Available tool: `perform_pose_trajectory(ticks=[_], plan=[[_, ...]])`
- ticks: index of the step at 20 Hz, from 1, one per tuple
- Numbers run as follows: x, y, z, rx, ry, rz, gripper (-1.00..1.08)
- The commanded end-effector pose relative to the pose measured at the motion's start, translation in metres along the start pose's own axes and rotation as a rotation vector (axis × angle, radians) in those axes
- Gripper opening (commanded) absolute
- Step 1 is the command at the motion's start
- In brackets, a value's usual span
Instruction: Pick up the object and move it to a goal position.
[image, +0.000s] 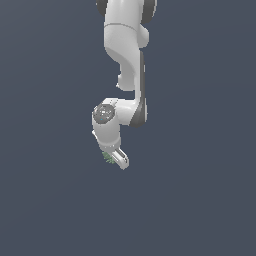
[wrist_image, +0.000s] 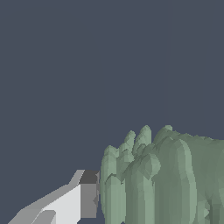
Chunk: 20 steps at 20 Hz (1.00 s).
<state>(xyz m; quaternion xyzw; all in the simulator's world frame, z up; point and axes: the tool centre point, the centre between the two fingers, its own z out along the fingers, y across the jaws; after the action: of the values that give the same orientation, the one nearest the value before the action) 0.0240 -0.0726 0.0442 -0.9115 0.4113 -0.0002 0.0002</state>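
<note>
Exterior view shows the white arm (image: 127, 65) reaching down from the top edge, with the gripper (image: 114, 158) at its lower end tilted toward the exterior view's right. The object (image: 107, 157), a tiny pale green ridged lump, sits at the fingertips, against the one finger (image: 120, 159) that shows clearly. Its long axis cannot be told at this size. In the wrist view the object (wrist_image: 162, 179) fills one corner, its ridges running parallel, touching a dark finger pad (wrist_image: 89, 194). The second finger is hidden, so whether the jaws clamp it is uncertain. Plain dark blue-grey ground (image: 200, 200) lies open all around.
</note>
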Motion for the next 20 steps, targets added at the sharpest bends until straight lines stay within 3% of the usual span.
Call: perform_pose_trajectory(ticks=[1,11,20], plan=[[0.000,0.000,0.001,-0.001,0.000,0.000,-1.00],[-0.010,-0.001,-0.007,0.000,0.000,0.000,-1.00],[-0.053,-0.004,-0.041,0.000,-0.001,0.000,-1.00]])
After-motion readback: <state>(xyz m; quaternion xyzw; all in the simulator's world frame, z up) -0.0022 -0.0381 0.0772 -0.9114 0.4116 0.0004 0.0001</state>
